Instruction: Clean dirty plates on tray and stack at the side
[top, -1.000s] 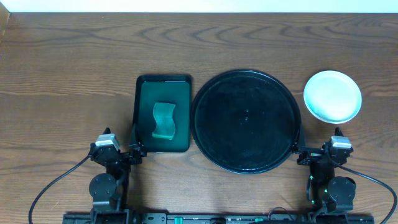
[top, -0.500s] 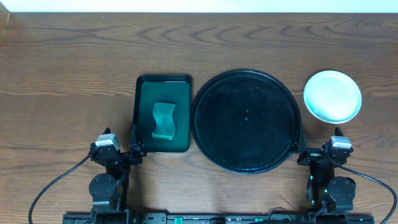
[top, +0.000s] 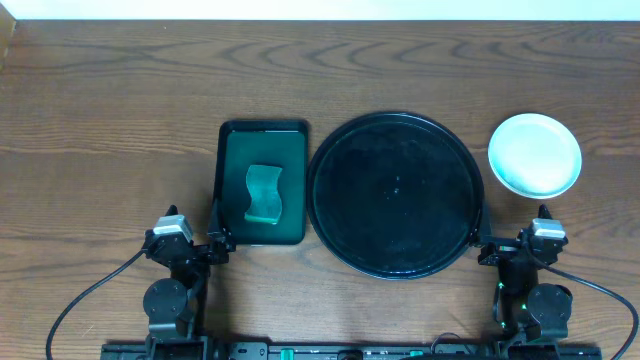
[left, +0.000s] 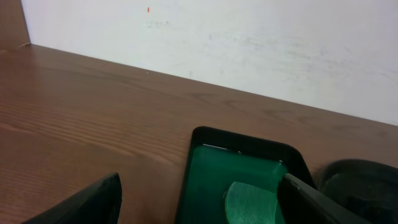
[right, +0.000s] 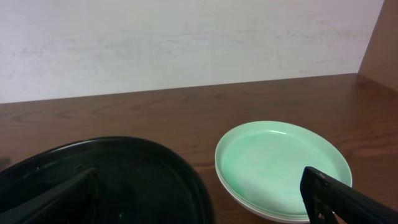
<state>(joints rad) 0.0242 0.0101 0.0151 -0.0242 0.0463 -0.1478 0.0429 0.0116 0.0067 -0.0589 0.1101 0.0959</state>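
The round black tray (top: 396, 195) lies mid-table with nothing on it; its rim also shows in the right wrist view (right: 124, 174). Pale green-white plates (top: 534, 154) sit in a stack on the table right of the tray, and the top plate (right: 283, 165) looks clean. My left gripper (top: 205, 243) rests open at the table's near edge, by the near left corner of a green tray, its jaws (left: 202, 208) holding nothing. Near the black tray's near right rim, my right gripper (top: 500, 248) is open and empty, its fingers (right: 199, 208) wide apart.
A dark green rectangular tray (top: 262, 135) stands left of the black tray, with a green sponge (top: 263, 192) lying in it, seen also in the left wrist view (left: 250, 202). A white wall runs along the table's far edge.
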